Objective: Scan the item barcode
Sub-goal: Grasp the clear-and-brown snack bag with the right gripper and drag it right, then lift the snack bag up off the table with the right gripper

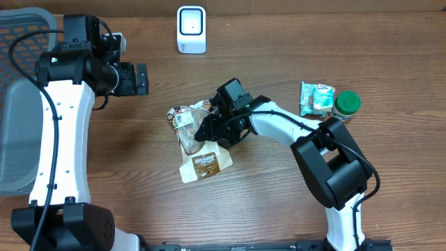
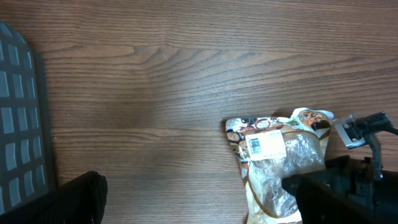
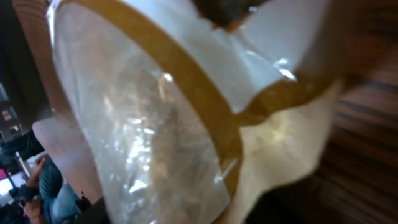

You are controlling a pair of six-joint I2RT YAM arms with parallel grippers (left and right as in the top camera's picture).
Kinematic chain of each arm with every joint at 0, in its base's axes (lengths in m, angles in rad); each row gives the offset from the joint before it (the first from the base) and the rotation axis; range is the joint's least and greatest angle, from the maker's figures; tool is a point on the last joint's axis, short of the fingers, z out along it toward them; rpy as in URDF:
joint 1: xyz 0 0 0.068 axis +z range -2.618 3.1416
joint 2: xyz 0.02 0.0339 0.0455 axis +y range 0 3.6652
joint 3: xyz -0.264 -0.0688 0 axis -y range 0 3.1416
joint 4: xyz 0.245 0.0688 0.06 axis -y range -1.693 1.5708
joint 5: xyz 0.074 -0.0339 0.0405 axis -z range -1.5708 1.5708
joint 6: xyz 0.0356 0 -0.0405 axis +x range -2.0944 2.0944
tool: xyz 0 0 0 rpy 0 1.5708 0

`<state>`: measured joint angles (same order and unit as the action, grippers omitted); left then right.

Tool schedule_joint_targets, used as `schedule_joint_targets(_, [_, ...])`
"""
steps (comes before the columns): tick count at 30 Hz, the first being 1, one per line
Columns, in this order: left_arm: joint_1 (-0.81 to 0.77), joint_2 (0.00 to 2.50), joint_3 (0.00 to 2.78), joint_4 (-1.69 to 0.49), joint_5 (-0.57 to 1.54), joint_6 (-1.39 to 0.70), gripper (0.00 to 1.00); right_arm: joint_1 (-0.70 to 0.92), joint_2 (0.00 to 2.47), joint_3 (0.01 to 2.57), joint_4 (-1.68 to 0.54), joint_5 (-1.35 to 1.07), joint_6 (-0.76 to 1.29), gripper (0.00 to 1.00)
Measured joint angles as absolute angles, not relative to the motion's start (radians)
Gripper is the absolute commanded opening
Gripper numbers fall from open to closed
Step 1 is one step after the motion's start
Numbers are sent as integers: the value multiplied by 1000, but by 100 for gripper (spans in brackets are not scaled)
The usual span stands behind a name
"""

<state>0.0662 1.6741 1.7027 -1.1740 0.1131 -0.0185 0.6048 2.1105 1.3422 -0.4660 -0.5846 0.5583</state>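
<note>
The item, a crumpled snack bag (image 1: 198, 143) with a clear window and tan edges, lies mid-table. Its white barcode label (image 1: 183, 119) faces up near the top left corner, and the left wrist view shows the same label (image 2: 264, 145) on the bag (image 2: 280, 168). My right gripper (image 1: 214, 131) is down over the bag's right side. In the right wrist view the bag (image 3: 168, 124) fills the frame between the jaws of the right gripper (image 3: 199, 211), which stand apart; contact is blurred. My left gripper (image 1: 143, 79) hovers wide open and empty at the upper left, also (image 2: 202, 199).
A white scanner (image 1: 191, 29) stands at the table's far edge. A green-capped jar (image 1: 346, 104) and a green-white packet (image 1: 316, 97) sit at the right. A grey basket (image 1: 14, 104) occupies the left edge.
</note>
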Motion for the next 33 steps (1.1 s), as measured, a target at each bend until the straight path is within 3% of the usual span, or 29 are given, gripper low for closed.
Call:
schedule_joint_targets(7, [66,1674,1703,-1174,113,-19,99,608,2123,1343,-437,-621,591,7])
schedule_joint_targets(9, [66,1674,1703,-1174,113,-19,100,609,2123,1344,-431,-646,598,4])
schedule_joint_targets(23, [66,1674,1703,-1174,113,-19,99,593,2124,1345,-431,-733,594,4])
schedule_joint_targets(33, [66,1674,1703,-1174,113,-18,100,467,2062,1344,-472,-833,433,4])
